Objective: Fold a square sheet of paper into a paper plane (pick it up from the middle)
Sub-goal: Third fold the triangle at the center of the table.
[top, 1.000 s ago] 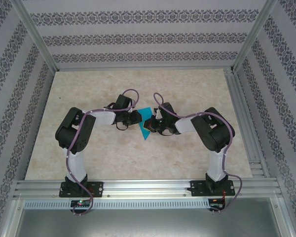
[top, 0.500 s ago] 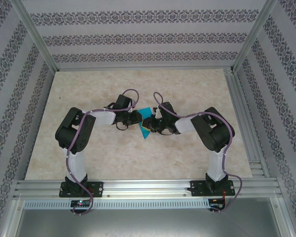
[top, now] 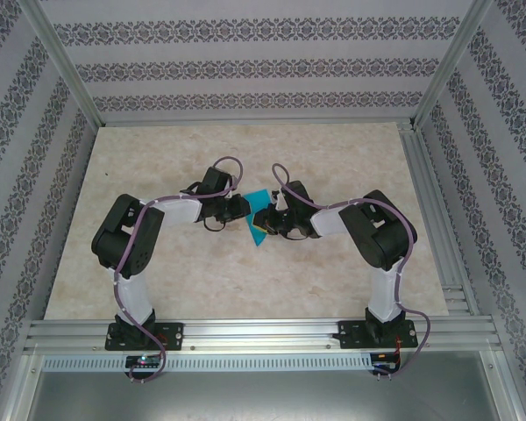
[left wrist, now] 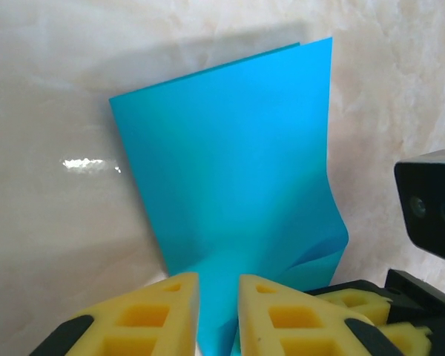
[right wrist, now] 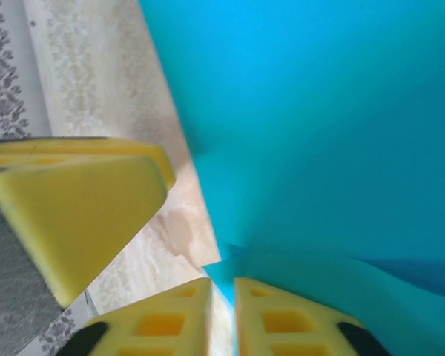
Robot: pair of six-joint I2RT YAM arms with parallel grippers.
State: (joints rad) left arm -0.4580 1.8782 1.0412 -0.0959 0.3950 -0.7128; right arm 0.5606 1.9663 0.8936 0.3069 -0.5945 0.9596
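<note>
The square sheet of paper (top: 259, 198), teal-blue and folded over on itself, hangs between my two grippers above the middle of the table. In the left wrist view the sheet (left wrist: 230, 163) rises from my left gripper (left wrist: 219, 315), which is slightly open at its lower part. My left gripper (top: 245, 210) faces my right gripper (top: 265, 219) closely. In the right wrist view the paper (right wrist: 319, 111) spreads above my right gripper (right wrist: 222, 315), whose jaws stand almost together on the sheet's lower corner. The left gripper's yellow finger (right wrist: 74, 215) is just beside it. The paper plane is not finished yet.
The beige marbled table top (top: 158, 263) lies under both arms. An aluminium rail (top: 263, 333) runs along the near edge, and frame posts (top: 425, 96) with patterned walls stand on three sides.
My left arm's elbow has swung a little to the left. My right gripper has stayed close to the left one. The paper stays between them.
</note>
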